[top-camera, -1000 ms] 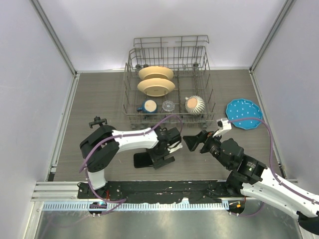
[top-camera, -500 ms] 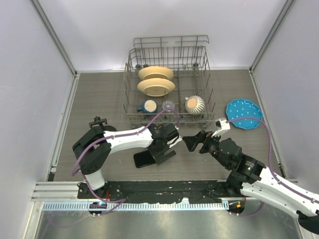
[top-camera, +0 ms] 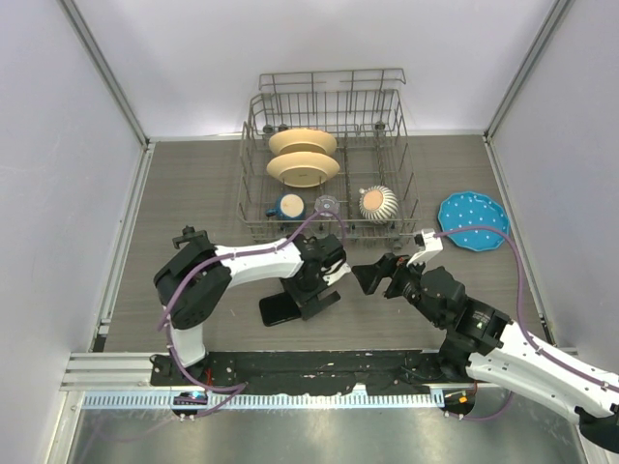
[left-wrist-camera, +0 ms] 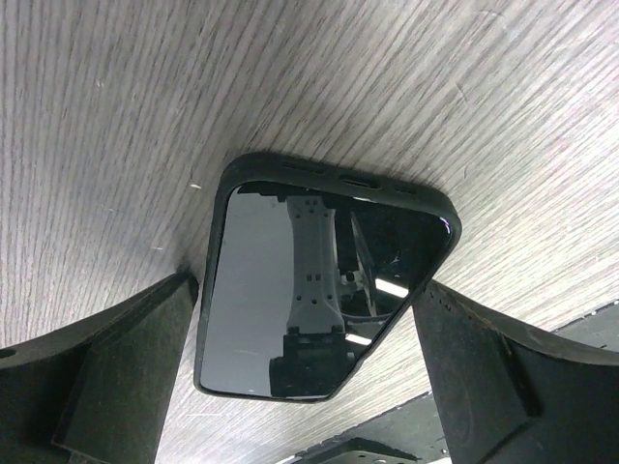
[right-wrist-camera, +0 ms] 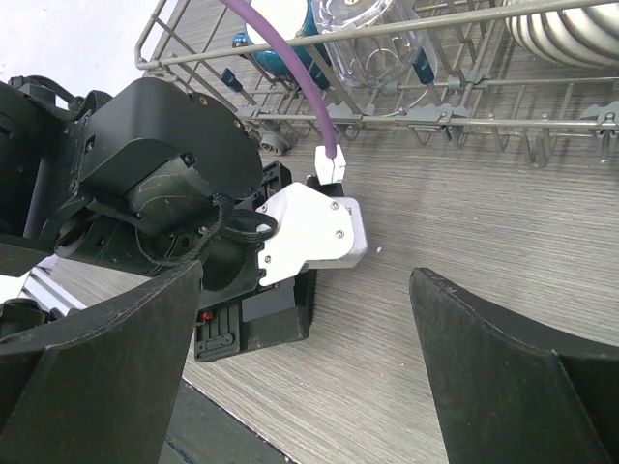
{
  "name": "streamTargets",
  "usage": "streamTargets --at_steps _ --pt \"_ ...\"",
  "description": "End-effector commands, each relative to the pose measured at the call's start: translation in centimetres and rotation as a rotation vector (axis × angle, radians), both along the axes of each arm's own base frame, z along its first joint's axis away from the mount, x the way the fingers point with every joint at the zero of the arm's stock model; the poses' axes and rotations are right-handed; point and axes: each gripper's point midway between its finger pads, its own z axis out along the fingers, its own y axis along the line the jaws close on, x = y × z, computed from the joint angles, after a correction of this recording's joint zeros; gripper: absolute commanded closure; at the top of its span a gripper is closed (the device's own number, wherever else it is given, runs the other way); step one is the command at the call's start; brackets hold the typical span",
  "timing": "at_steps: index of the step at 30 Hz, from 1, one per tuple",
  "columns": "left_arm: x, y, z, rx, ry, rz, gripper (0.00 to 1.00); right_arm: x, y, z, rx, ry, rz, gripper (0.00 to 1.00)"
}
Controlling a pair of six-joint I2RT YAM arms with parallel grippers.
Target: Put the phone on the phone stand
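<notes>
Nudges the left gripper (top-camera: 308,296) a little to the left and toward the dish rack (top-camera: 253,215), over the right end of the phone (top-camera: 279,310). Swings the black shoulder section of the left arm (top-camera: 198,285) out to the lower left half a second back, then brings it up again, close to its place of a second ago. Lifts the purple cable (top-camera: 308,224) into a taller loop, now up at the rack's near rail by the clear glass (top-camera: 327,204) rather than arching lower. Holds the right gripper (top-camera: 371,278) nearly still, keeping about the same gap to the left wrist. Keeps the white connector (top-camera: 423,238) nearly in place along with it.
</notes>
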Motion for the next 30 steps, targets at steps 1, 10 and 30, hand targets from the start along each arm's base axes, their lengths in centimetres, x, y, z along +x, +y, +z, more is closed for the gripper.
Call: streamTargets --at_steps 1,10,30 --pt "-0.7 -0.2 -1.3 0.015 0.069 -0.014 0.0 0.4 0.1 1.6 0.051 -0.032 -0.017 0.07" --pt "-0.7 -0.5 -1.4 0.008 0.045 -0.002 0.5 0.9 -0.3 -1.5 -0.074 0.098 -0.077 0.07" --pt "2.5 -1.8 8.9 -0.336 -0.313 0.08 0.73 0.7 0.1 -4.4 0.119 0.242 -0.135 0.04"
